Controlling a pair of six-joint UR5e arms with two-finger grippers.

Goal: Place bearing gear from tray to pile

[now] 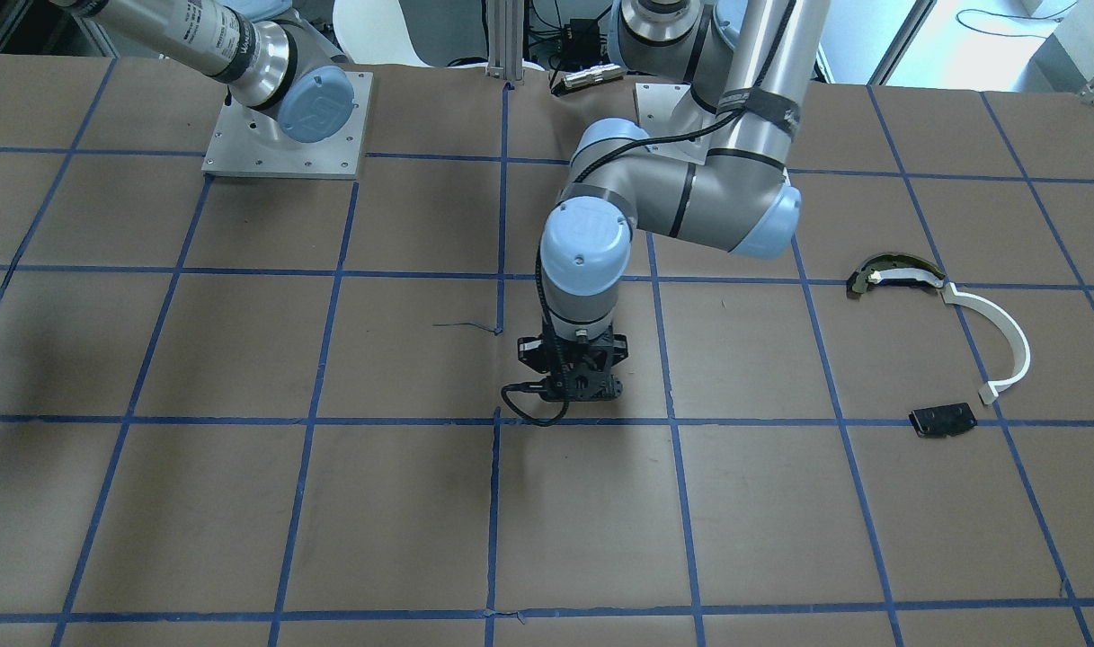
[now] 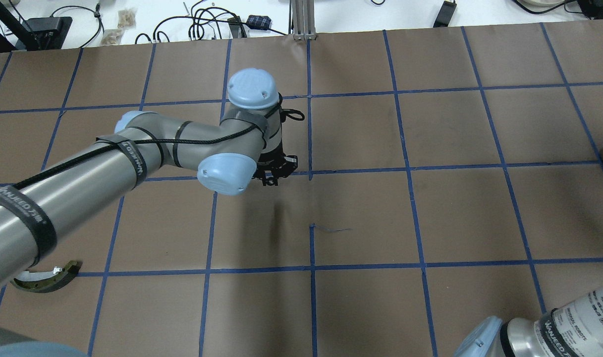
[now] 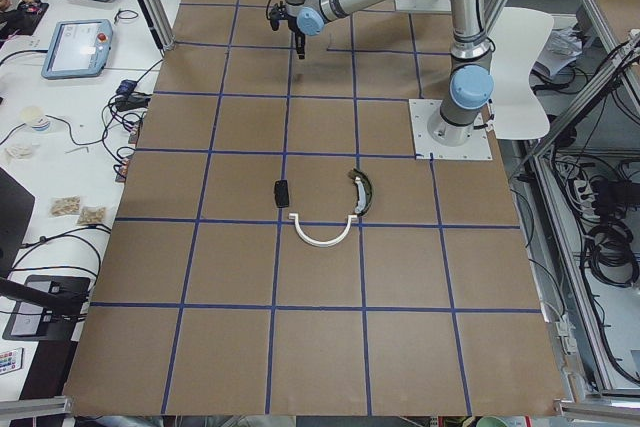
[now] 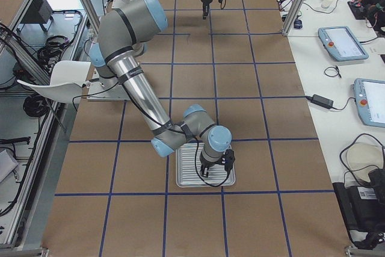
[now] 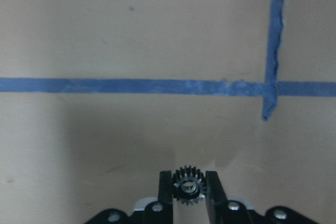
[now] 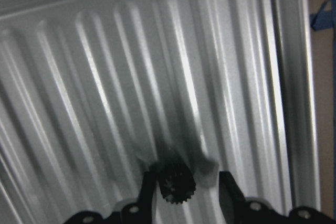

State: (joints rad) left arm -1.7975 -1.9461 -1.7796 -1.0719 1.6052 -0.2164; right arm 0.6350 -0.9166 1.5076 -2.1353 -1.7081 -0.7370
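My left gripper [image 5: 188,185] is shut on a small dark bearing gear [image 5: 188,188] and holds it above bare brown paper near a blue tape cross. In the front view that gripper [image 1: 572,388] hangs over the table's middle, far from the pile. The pile is a thin white curved strip [image 1: 999,334], a dark arc-shaped piece with a cream face [image 1: 897,274] and a flat black plate [image 1: 942,420]. My right gripper [image 6: 186,187] is low over the ribbed metal tray [image 6: 105,77]. Its jaws stand open around a second dark gear [image 6: 176,182].
The tray [image 4: 183,179] sits at the table's end on my right, under the right arm. The right arm's base plate [image 1: 286,135] is bolted to the table. Cables and tablets lie on the operators' bench [image 4: 343,43] beyond the table edge.
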